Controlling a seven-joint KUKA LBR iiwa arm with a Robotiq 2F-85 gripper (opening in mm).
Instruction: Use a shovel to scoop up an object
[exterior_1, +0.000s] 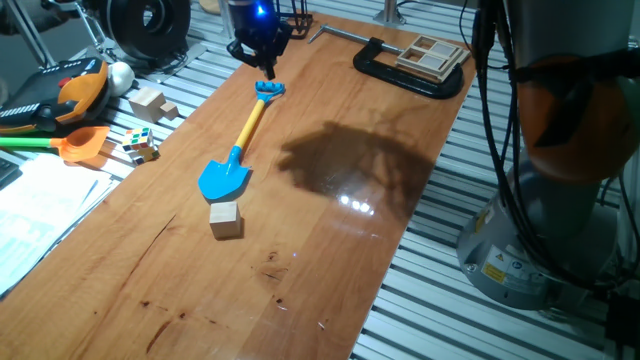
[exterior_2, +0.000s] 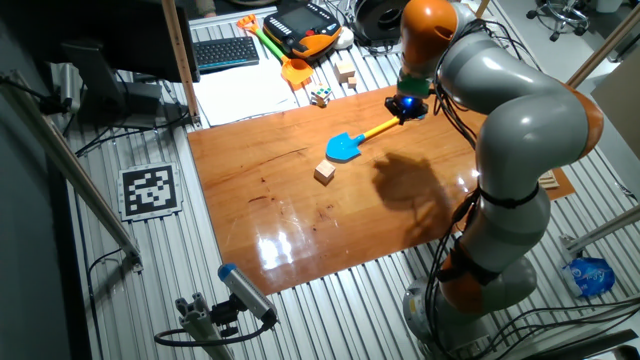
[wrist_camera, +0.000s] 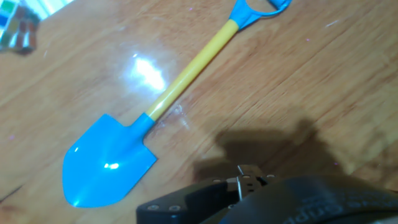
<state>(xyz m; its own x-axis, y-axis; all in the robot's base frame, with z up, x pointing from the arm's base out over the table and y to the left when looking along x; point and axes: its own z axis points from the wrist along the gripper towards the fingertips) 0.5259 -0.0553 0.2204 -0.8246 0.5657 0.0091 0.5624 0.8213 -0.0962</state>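
1. Wooden tabletop (exterior_1: 330, 250) is seen on a slatted metal bench; a dark arm shadow and glare spots sit near its middle.
2. Shovel (exterior_1: 238, 152) is laid flat on the tabletop: blue blade toward the cube, yellow shaft running back to the blue end loop under the pincer (exterior_1: 266, 68).
3. Object, a small pale wooden cube (exterior_1: 225, 219), is placed just beside the blade tip; touching or not cannot be told.
4. Pincer is held over the loop end of the shovel. It is clenched. It is not in contact with the loop.
5. Hand view: blade (wrist_camera: 109, 162) and shaft are seen lying bare on the wood.
6. Off the tabletop: orange-bladed toy shovel (exterior_1: 60, 143), multicoloured puzzle cube (exterior_1: 141, 146), larger wooden blocks (exterior_1: 150, 102), black C-clamp (exterior_1: 405, 68), keyboard (exterior_2: 224, 52).
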